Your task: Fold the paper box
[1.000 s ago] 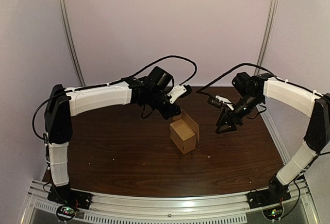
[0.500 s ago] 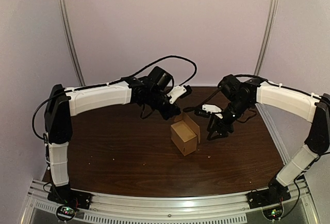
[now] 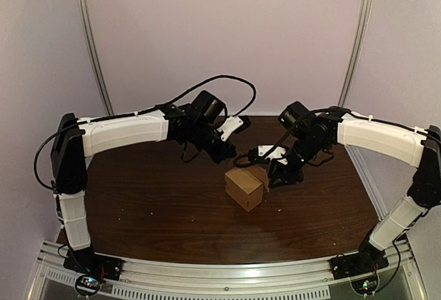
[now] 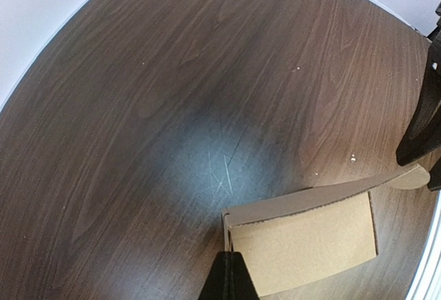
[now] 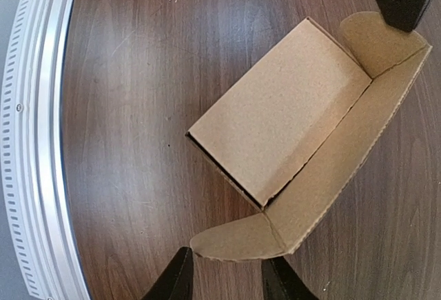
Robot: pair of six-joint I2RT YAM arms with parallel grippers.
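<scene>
A small brown cardboard box (image 3: pixel 243 187) stands mid-table with its lid flap (image 3: pixel 260 174) raised at the back right. In the right wrist view the box (image 5: pixel 275 121) lies open, its lid spread out with a rounded tab (image 5: pixel 241 243) at each end. My right gripper (image 5: pixel 226 285) is open, and the near tab sits just ahead of its two fingers. My left gripper (image 4: pixel 231 279) is shut, its tip against the box's (image 4: pixel 310 241) upper left corner edge. In the top view the left gripper (image 3: pixel 229 156) is behind the box and the right gripper (image 3: pixel 274 179) is beside the lid.
The dark wooden table (image 3: pixel 151 203) ends in a slotted aluminium rail (image 3: pixel 227 272) at the near edge, also seen as a rail (image 5: pixel 38 141) in the right wrist view. White walls with slanted metal posts (image 3: pixel 93 45) close off the back.
My right gripper has swung left and down from open space to the box's lid side. The box has shifted slightly left. The left arm has drawn back a little.
</scene>
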